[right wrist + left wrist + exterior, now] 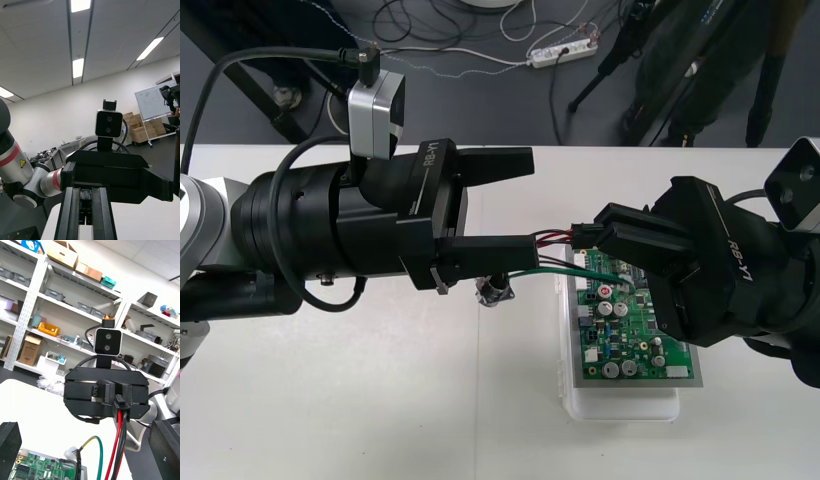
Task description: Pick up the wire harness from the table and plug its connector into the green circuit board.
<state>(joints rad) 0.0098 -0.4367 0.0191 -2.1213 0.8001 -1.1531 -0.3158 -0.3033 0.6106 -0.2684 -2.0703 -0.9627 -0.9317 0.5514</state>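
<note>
Right gripper (602, 230) clamps boxy black plug (122, 404) near green board (630, 335); thin wires (117, 442) dangle; left gripper (515, 208) gapes wide.

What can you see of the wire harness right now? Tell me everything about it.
The wire harness is a few thin wires, red, black and green, with a small black plug at one end and a round metal socket at the other. The right hand is shut on the plug, holding it at the far end of the green circuit board, not plugged in. The wires stretch toward the open left hand; the socket sits beside its near finger, left of the board.
</note>
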